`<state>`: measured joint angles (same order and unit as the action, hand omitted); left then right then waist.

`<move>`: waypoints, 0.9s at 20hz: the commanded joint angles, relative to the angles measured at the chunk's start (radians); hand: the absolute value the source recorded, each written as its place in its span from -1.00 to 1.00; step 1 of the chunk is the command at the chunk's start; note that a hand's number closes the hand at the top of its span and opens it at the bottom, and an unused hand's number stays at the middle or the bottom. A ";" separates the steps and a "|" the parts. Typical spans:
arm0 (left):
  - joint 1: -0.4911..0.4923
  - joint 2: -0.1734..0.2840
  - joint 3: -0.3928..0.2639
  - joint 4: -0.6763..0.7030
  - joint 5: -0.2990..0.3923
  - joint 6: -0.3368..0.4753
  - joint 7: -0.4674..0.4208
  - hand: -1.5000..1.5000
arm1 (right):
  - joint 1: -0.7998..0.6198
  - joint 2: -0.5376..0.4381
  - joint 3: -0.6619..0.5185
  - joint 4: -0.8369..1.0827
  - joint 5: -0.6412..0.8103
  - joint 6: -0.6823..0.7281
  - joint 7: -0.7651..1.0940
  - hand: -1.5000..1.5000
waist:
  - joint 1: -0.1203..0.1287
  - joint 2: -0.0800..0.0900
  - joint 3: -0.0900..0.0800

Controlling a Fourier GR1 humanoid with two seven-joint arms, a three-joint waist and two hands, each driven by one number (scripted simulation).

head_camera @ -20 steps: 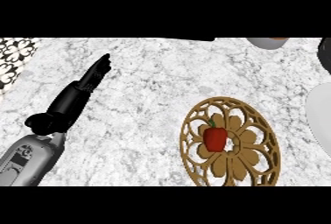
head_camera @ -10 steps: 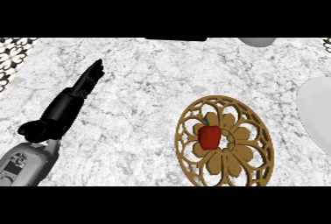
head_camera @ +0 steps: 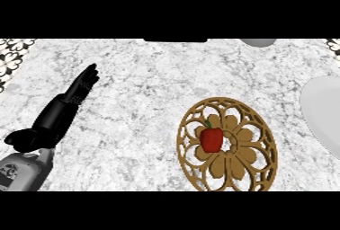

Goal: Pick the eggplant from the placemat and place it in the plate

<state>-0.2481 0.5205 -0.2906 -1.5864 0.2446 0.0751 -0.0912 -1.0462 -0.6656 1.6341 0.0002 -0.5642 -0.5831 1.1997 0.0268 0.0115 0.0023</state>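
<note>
While on placemat (head_camera: 227, 146), red pepper (head_camera: 212, 139).

Single head view, steeply down onto counter (head_camera: 153, 90).

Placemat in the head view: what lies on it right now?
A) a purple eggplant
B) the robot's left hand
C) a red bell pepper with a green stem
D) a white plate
C. A red bell pepper with a green stem lies near the middle of the round wooden placemat; the white plate sits apart at the right edge, and the left hand rests open on the counter at the left.
</note>
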 commanded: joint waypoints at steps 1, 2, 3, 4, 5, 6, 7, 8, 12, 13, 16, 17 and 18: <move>0.025 0.011 0.019 -0.021 0.004 -0.001 -0.004 0.00 | 0.088 -0.002 -0.092 0.000 -0.077 -0.142 0.171 -1.00 | -0.002 -0.001 0.001; 0.012 -0.002 0.006 -0.001 -0.008 -0.005 -0.007 0.00 | 0.089 -0.008 -0.095 0.000 -0.074 -0.146 0.162 -1.00 | 0.002 0.005 0.001; 0.003 0.026 0.039 0.015 0.007 -0.025 -0.002 0.00 | 0.108 0.014 -0.100 0.000 -0.073 -0.185 0.150 -1.00 | -0.008 -0.001 0.000; -0.007 -0.014 0.015 0.005 -0.005 0.000 0.005 0.00 | 0.125 0.023 -0.118 0.000 -0.084 -0.243 0.105 -1.00 | -0.011 -0.001 0.000; 0.038 -0.027 -0.013 0.023 -0.032 -0.007 -0.042 0.00 | 0.136 0.017 -0.108 0.000 -0.066 -0.247 0.099 -1.00 | 0.000 0.003 0.000; 0.019 -0.013 0.002 0.006 -0.025 -0.009 -0.009 0.00 | 0.161 0.016 -0.105 0.000 -0.055 -0.293 0.073 -1.00 | -0.007 -0.002 0.000; 0.037 -0.005 0.003 -0.032 -0.018 -0.014 -0.004 0.00 | 0.137 0.022 -0.094 0.000 -0.039 -0.303 0.106 -1.00 | 0.012 0.000 0.000; 0.028 -0.001 0.026 -0.009 0.003 -0.030 -0.005 0.00 | 0.181 0.059 -0.099 0.000 -0.038 -0.375 0.076 -1.00 | -0.001 -0.002 -0.001; -0.009 0.004 0.041 -0.005 0.000 -0.039 0.025 0.00 | 0.114 0.013 -0.096 0.000 -0.014 -0.418 0.021 -1.00 | 0.004 0.001 -0.001; 0.003 -0.014 0.018 -0.030 -0.025 -0.016 0.034 0.00 | 0.135 0.004 -0.106 0.000 -0.016 -0.454 -0.026 -1.00 | -0.005 -0.004 -0.001; 0.068 -0.025 0.013 0.001 -0.039 -0.024 -0.030 0.00 | 0.106 0.027 -0.114 0.000 -0.010 -0.552 -0.089 -1.00 | -0.009 -0.009 -0.002; 0.016 -0.021 0.032 -0.001 -0.019 -0.030 0.005 0.00 | 0.091 0.043 -0.119 0.000 -0.012 -0.606 -0.069 -1.00 | -0.014 -0.010 -0.002; 0.005 -0.013 0.044 0.028 -0.019 -0.042 -0.013 0.00 | 0.069 0.055 -0.133 0.000 -0.026 -0.663 -0.096 -1.00 | -0.015 -0.007 -0.002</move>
<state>-0.2340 0.5083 -0.2605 -1.5872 0.2275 0.0439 -0.0879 -0.9378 -0.6369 1.5230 0.0002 -0.5821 -1.0171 1.0621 0.0196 0.0059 0.0009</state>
